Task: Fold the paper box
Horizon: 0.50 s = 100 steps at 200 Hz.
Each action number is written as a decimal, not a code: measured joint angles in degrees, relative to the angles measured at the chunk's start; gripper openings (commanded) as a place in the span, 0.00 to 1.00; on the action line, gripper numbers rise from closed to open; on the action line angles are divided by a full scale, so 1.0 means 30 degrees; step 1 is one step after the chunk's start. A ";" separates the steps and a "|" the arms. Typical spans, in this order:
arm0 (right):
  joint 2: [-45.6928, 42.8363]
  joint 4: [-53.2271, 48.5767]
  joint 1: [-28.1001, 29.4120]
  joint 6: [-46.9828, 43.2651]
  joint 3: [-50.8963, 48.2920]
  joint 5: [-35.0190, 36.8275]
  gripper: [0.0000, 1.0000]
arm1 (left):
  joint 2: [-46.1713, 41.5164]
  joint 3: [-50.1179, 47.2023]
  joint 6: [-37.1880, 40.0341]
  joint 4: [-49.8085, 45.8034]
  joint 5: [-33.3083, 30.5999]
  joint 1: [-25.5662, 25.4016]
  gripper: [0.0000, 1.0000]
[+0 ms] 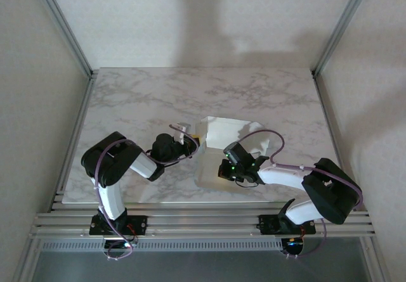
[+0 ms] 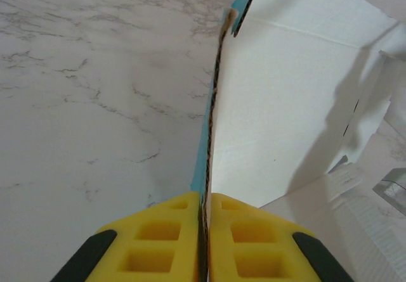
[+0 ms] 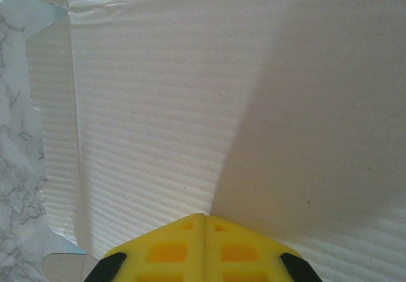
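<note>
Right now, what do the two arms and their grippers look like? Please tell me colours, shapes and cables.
Both arms have bulky black joints and white links. A thin purple cable loops along the left arm and the right arm. A green light glows near the right wrist. The left gripper and right gripper have yellow fingers with square pockets and black outer parts.

This is looking like a robotics lab test cell, not a home: a marble-patterned table (image 1: pixel 127 98) is lying under the left gripper (image 2: pixel 204 201) and right gripper (image 3: pixel 204 222), plain white panels (image 1: pixel 190 16) are closing in beyond and beside them, aluminium posts (image 1: pixel 63 25) are framing those panels, and 2 arm bases (image 1: pixel 117 224) are sitting bolted to slotted aluminium rails (image 1: pixel 203 222) at the table's near edge.
</note>
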 measured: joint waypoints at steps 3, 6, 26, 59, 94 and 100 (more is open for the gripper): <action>0.0000 0.0007 0.0029 0.0000 0.0000 0.0015 0.00 | 0.0000 -0.0036 -0.0036 0.0044 0.0000 -0.0007 0.12; 0.0000 0.0007 0.0029 0.0007 0.0000 0.0029 0.00 | 0.0000 -0.0080 -0.0051 0.0087 0.0000 -0.0015 0.12; 0.0029 0.0015 0.0095 0.0044 0.0000 0.0153 0.00 | 0.0000 -0.0146 -0.0160 0.0197 0.0007 -0.0066 0.12; 0.0248 0.0000 0.0335 0.0036 0.0226 0.0386 0.00 | 0.0000 -0.0146 -0.0488 0.0204 -0.0007 -0.0226 0.12; 0.0656 0.0073 0.0648 0.0036 0.0561 0.0423 0.00 | 0.0000 -0.0146 -0.0568 0.0219 -0.0022 -0.0393 0.12; 0.0750 0.0087 0.0714 0.0036 0.0641 0.0423 0.00 | 0.0000 -0.0146 -0.0568 0.0219 -0.0022 -0.0430 0.12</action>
